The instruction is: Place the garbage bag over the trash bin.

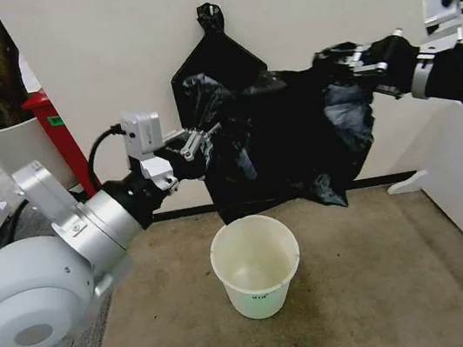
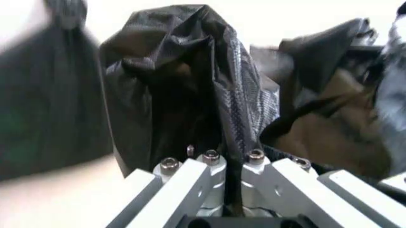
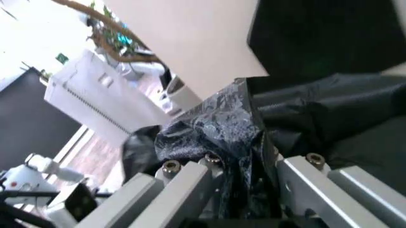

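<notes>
The bag (image 1: 297, 141) is pinched taut by left gripper (image 1: 200, 141) and right gripper (image 1: 361, 60) above the bin (image 1: 257, 265); thin plastic could be torn or slipped if overstretched.

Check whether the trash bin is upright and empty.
Upright and empty: the trash bin stands on the carpet, its open mouth showing a bare inside.

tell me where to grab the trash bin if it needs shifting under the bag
Take the trash bin by its rolled rim, coming straight down from above. It stands upright and open on the floor, so one finger can go inside and one outside the wall. Its tapered sides would let a side grip slip. Both grippers, left and right, are holding the garbage bag.
</notes>
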Robot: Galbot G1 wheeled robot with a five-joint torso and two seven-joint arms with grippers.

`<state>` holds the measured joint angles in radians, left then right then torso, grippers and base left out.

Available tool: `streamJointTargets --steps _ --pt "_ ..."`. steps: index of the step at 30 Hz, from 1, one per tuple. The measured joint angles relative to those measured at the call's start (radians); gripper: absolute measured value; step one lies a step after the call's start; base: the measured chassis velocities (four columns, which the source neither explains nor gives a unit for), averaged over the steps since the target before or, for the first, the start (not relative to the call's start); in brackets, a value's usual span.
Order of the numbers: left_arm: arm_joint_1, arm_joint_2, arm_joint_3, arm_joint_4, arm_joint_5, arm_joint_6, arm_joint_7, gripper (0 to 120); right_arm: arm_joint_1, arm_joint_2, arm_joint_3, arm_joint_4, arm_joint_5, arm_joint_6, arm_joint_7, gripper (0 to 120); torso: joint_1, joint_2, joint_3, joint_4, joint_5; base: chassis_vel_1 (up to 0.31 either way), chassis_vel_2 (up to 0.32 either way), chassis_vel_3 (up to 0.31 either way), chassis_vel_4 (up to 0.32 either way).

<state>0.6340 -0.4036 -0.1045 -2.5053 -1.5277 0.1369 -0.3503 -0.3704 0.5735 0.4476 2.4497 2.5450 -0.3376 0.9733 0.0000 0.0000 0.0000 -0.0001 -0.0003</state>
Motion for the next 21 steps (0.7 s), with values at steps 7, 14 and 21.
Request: streamJointTargets --steps 7,14,21 --pt "0.18 -0.05 0.022 0.053 0.131 -0.001 -0.014 0 -0.163 0.153 -0.102 -0.011 -0.148 -0.016 0.017 0 0.0 0.0 0.0 0.0002 0.0 0.0 0.0 0.0 0.0" --pt "0.213 -0.042 0.002 0.055 0.153 -0.01 -0.03 0 -0.184 0.196 -0.107 -0.028 -0.172 -0.022 -0.004 0 0.0 0.0 0.0 0.0 0.0002 0.0 0.0 0.0 0.0" --pt "0.24 0.005 -0.017 0.007 0.122 -0.017 -0.062 0 -0.061 0.197 -0.131 -0.033 -0.103 0.012 0.008 0 0.0 0.0 0.0 0.0003 0.0 0.0 0.0 0.0 0.0"
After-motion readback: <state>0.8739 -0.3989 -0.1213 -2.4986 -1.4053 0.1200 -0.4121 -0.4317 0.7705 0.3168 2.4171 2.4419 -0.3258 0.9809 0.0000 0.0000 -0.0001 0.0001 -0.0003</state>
